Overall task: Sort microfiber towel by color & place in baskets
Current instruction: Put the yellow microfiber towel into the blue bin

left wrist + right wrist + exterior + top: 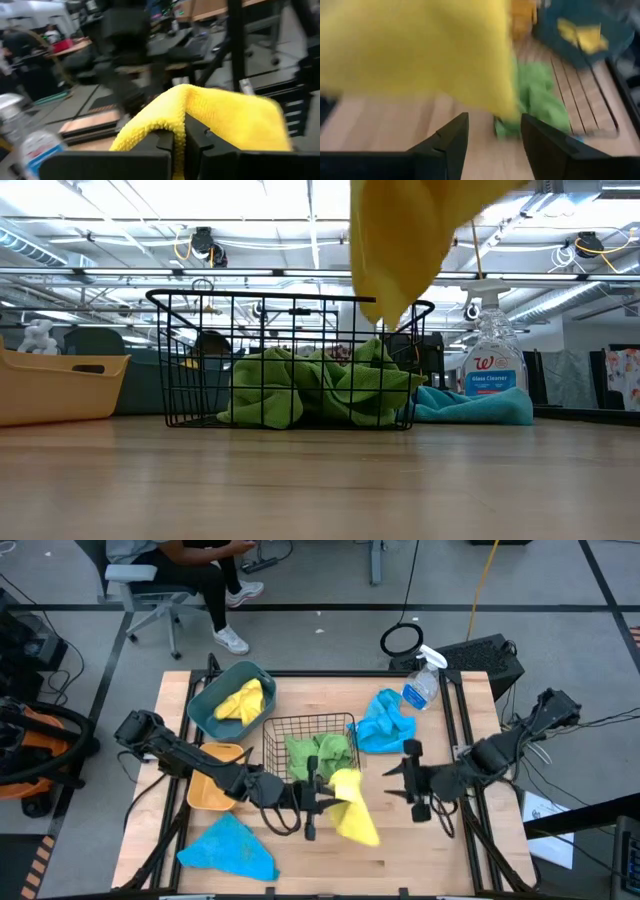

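My left gripper (320,803) is in the air near the table's middle, just in front of the black wire basket (272,740), and is shut on a yellow towel (352,808). My right gripper (408,782) stands open a little to the towel's right with nothing between its fingers (494,137). In the low view the yellow towel (405,240) hangs above the tabletop. Green towels (318,752) lie in the wire basket. A yellow towel (243,700) lies in the teal tub (205,708). The yellow-orange bin (210,790) sits under my left arm. My left gripper pinches a raised fold of the yellow towel (180,107) between its two fingers. The fingers lie level and come from the table's left. The towel drapes over and below the fingers, lifted clear of the table, slack.
One blue towel (385,722) lies heaped right of the wire basket, beside a clear spray bottle (421,686). Another blue towel (230,848) lies at the near left. Bare wood (420,850) shows at the near right. A person sits beyond the far edge (195,570).
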